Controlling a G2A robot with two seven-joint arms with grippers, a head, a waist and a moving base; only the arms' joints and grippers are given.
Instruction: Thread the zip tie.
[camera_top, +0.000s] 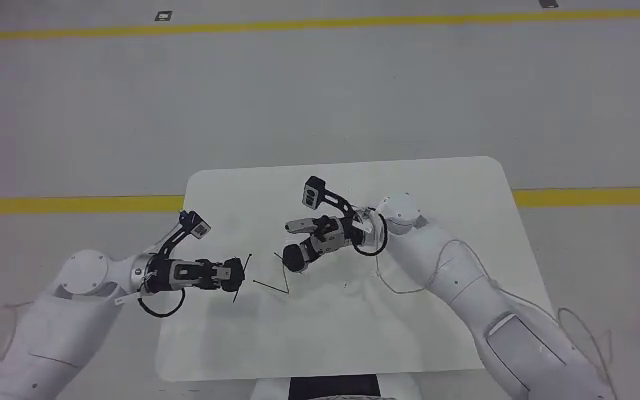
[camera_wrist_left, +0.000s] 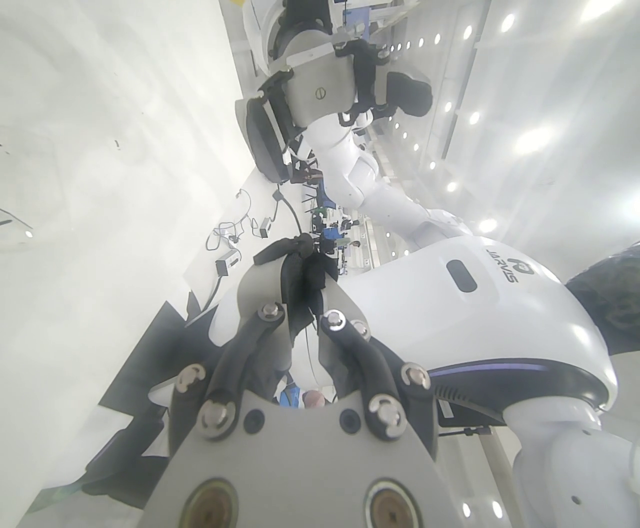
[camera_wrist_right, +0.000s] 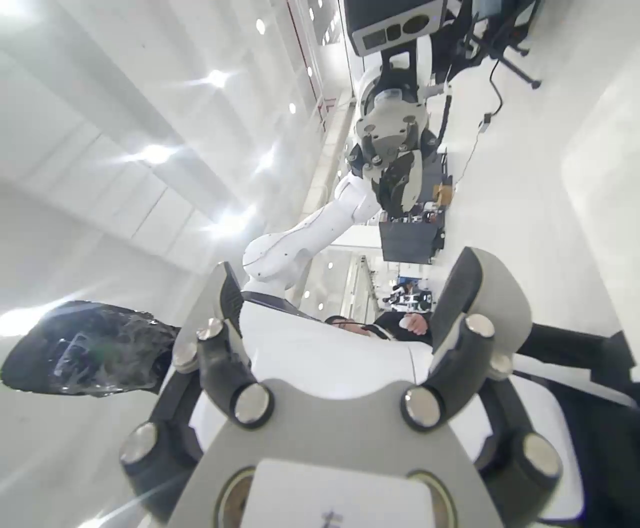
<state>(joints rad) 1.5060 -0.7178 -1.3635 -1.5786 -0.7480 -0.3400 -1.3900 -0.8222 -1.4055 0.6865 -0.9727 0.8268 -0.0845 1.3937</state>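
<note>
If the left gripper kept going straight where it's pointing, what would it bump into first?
Most likely the right gripper, open and facing the left gripper close by. The thin zip tie between them sits a little off that line, though depth is hard to judge.

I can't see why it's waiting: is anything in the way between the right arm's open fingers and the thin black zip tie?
Nothing visible is. The zip tie shows as a thin bent line over bare white table, between the open right fingers and the shut left fingers.
</note>
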